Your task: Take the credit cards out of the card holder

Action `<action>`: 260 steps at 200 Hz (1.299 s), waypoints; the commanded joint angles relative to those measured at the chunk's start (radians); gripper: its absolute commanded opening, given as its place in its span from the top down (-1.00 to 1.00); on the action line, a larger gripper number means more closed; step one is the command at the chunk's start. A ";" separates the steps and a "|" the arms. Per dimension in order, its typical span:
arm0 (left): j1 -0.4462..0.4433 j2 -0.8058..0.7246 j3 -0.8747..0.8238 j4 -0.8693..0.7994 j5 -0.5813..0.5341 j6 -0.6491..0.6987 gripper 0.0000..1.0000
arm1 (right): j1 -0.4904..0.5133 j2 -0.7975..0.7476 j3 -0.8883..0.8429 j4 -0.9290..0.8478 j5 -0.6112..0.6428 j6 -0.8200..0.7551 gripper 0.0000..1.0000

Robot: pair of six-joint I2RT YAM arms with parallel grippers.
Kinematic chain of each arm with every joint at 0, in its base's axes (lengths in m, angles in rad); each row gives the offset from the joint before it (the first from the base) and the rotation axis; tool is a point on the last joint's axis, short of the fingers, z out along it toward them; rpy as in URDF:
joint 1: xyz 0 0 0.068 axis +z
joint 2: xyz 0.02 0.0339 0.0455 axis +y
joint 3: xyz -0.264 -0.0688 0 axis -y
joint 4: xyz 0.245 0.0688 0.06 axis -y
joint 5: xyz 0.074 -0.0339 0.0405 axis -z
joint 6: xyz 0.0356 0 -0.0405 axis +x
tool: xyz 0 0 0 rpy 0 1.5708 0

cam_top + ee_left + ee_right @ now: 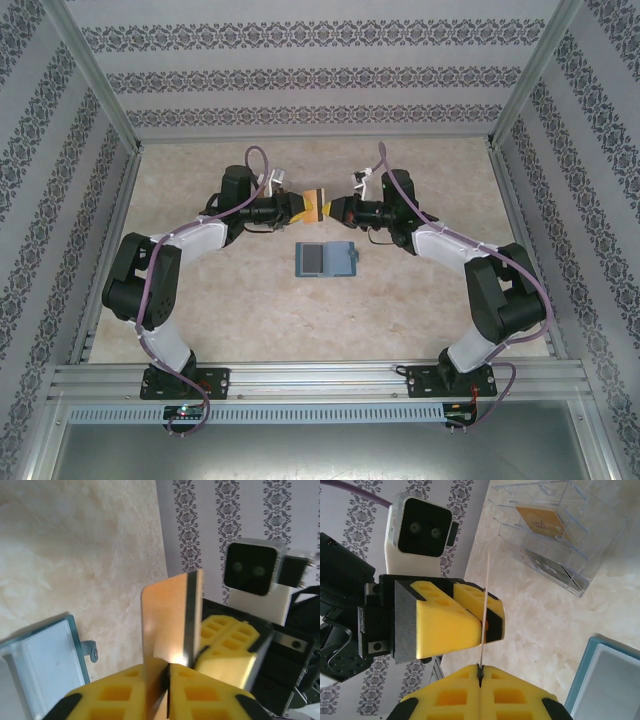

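**Position.** You had the orange card (167,620) in the air above the far half of the table (250,300), held on edge between the two arms. The card holder (325,259) lay open and flat just in front of them, apart from both grippers. Its left half showed a grey panel (I could not tell whether that was a card or a window pocket). A clear box (560,535) stood beyond the holder, with an orange-gold card and a dark card in its slots.

**End effectors.** The left gripper (167,680) was closing on the card's lower end, with the pads not yet tight against both faces. The right gripper (480,672) was pinched shut on the same card at the neighbouring end, so only that arm had it firmly so far.

**Handling, as judged.**
- The card looked thin, light and glossy. It was probably stiff across its faces, though it would flex if your two arms pulled out of line.
- The smooth plastic could slide in the foam under a sideways tug.
- The hold you had, on the flat faces close to one edge, was the sound one. A pinch on the edges would likely skate off.
- Once both grippers held it, one needed to let go before the other arm moved, or the card risked bowing.
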 commanded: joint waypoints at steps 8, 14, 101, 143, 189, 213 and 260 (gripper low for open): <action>-0.004 -0.044 0.022 -0.063 -0.026 0.086 1.00 | -0.011 0.005 0.007 0.014 -0.029 -0.012 0.77; -0.004 -0.056 0.030 -0.125 -0.047 0.122 1.00 | -0.012 -0.001 0.007 -0.012 -0.017 -0.026 0.62; -0.004 -0.194 0.209 -0.932 -0.798 0.479 1.00 | -0.011 -0.110 0.006 -0.378 0.319 -0.318 -0.43; -0.004 -0.116 0.324 -1.003 -0.906 0.284 1.00 | -0.002 -0.118 0.003 -0.393 0.363 -0.326 -0.54; -0.042 0.054 0.524 -1.063 -0.961 -0.078 1.00 | 0.001 -0.146 -0.024 -0.382 0.381 -0.314 -0.62; -0.066 0.141 0.683 -1.231 -1.054 -0.231 1.00 | 0.000 -0.178 -0.045 -0.381 0.402 -0.320 -0.75; -0.083 0.141 0.650 -1.231 -1.121 -0.481 1.00 | 0.000 -0.230 -0.072 -0.388 0.435 -0.368 -0.95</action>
